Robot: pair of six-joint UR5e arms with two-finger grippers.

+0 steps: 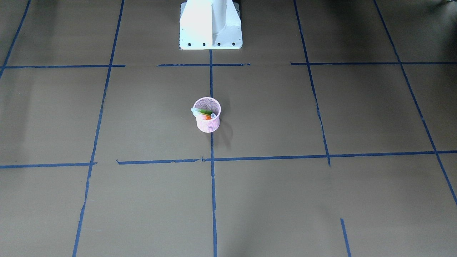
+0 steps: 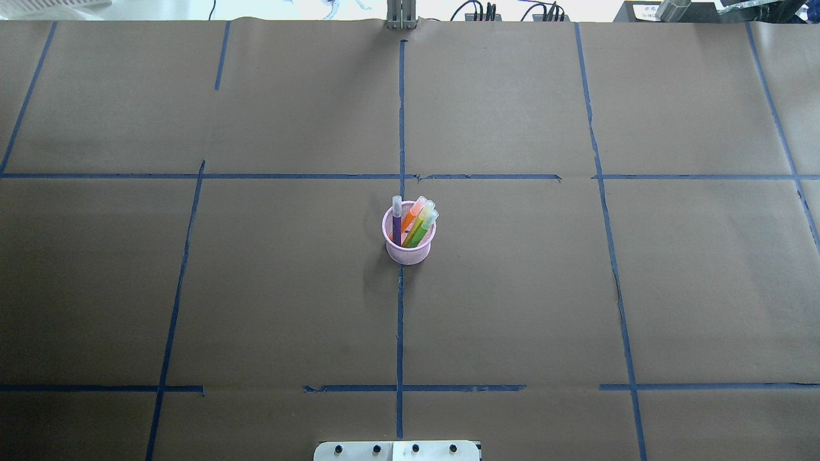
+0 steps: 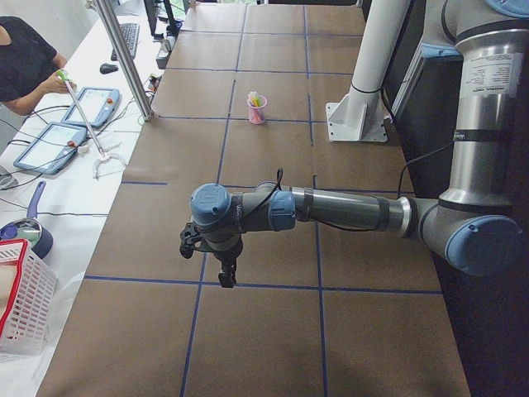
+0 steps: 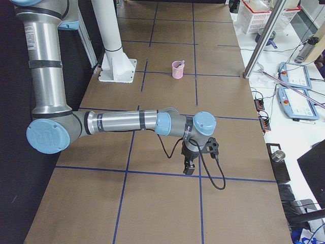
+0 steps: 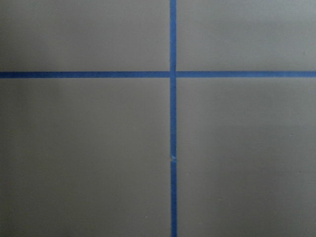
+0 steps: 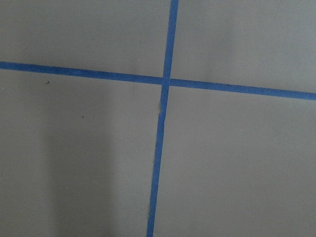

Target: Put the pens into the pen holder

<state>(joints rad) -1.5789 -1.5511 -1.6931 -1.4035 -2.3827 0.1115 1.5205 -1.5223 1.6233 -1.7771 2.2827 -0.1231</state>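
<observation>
I see the pen holder (image 2: 410,255) just above the middle of the overhead frame, a small pink wire-mesh cup, upright and slightly tapered. It stands on the table (image 2: 256,288), on the central line of blue tape (image 2: 400,320). All four pens are inside it, and their pale cap ends stick out above the rim. The purple pen (image 2: 396,224) stands nearly straight at the cup's left side. The orange, yellow and green pens (image 2: 424,225) lean toward the upper right, close together. In the front-facing view the caps lie across the cup's mouth and I make out only green and orange there.

The white robot base (image 2: 397,451) sits at the bottom edge of the overhead frame, well apart from the cup. Both arms are folded low over the ends of the table, far from the holder. The left tool (image 3: 224,284) points down over a tape crossing at lower centre of the left side view. The right tool (image 4: 188,173) does the same in the right side view. From these views I cannot tell whether either tool is spread or closed. Both wrist cameras show only brown paper and crossed tape.

In the upper left of the left side view, a person (image 3: 25,66) is at a side bench near two tablets (image 3: 50,147). A red and white basket (image 3: 21,306) sits at the lower left.
</observation>
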